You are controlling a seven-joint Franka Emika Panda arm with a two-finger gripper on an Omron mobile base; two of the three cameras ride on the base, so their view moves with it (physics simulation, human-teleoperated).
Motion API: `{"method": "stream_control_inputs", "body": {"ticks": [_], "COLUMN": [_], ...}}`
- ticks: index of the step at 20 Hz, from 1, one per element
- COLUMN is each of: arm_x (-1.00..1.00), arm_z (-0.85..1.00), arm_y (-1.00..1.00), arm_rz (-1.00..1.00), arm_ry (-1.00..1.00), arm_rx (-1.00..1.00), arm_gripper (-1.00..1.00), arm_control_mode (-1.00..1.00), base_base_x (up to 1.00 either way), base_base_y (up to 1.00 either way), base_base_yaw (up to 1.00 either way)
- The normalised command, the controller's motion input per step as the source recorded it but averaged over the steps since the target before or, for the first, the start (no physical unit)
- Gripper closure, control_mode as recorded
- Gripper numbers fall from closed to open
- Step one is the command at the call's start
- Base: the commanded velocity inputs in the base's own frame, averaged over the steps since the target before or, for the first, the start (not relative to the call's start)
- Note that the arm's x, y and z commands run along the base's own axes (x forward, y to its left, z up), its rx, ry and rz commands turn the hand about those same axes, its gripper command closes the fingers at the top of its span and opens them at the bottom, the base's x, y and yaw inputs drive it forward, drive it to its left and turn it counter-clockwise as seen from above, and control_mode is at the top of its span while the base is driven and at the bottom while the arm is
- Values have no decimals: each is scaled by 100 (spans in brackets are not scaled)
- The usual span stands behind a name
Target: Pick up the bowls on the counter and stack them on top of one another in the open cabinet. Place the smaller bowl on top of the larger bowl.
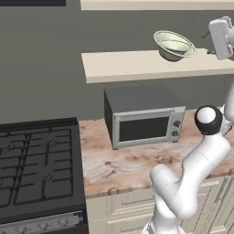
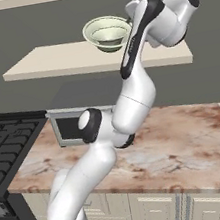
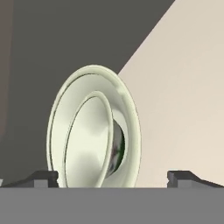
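I am seeing the smaller bowl [image 3: 89,140] sitting nested inside the larger bowl [image 1: 174,45] near the middle of the open cabinet [image 1: 123,65] shelf, so the stacking is looking done to me. My claw [image 3: 111,177] is standing wide, gripping nothing. From the base views, the inner bowl is blending into the outer one, and the tabletop [image 2: 188,139] is showing no bowls.

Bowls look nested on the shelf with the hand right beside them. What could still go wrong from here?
1. The gripper is open and close to the bowls, its fingertips on either side of them; a careless pull-back could clip the smaller bowl or the larger bowl.
2. The stack looks tilted in the left base view, so a small knock might tip it.
3. It sits toward the back of the shelf; a nudge might send it against the wall.
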Motion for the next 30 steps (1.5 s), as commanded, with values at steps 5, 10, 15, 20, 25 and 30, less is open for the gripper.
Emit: {"method": "stream_control_inputs", "body": {"ticks": [5, 10, 15, 20, 25, 30], "arm_x": [0, 0, 0, 0, 0, 0], "arm_z": [-23, -30, -15, 1, 0, -3], "arm_y": [21, 34, 30, 8, 0, 2], "arm_rz": [3, 5, 5, 5, 4, 3], "arm_ry": [0, 3, 1, 0, 0, 1], "arm_rx": [0, 0, 0, 0, 2, 7], "arm_gripper": [-100, -100, -100, -100, -100, -100], "arm_control_mode": [-100, -100, -100, -100, -100, -100], "base_base_x": [0, 0, 0, 0, 0, 0], "base_base_y": [0, 0, 0, 0, 0, 0], "base_base_yaw": [0, 0, 0, 0, 0, 0]}}
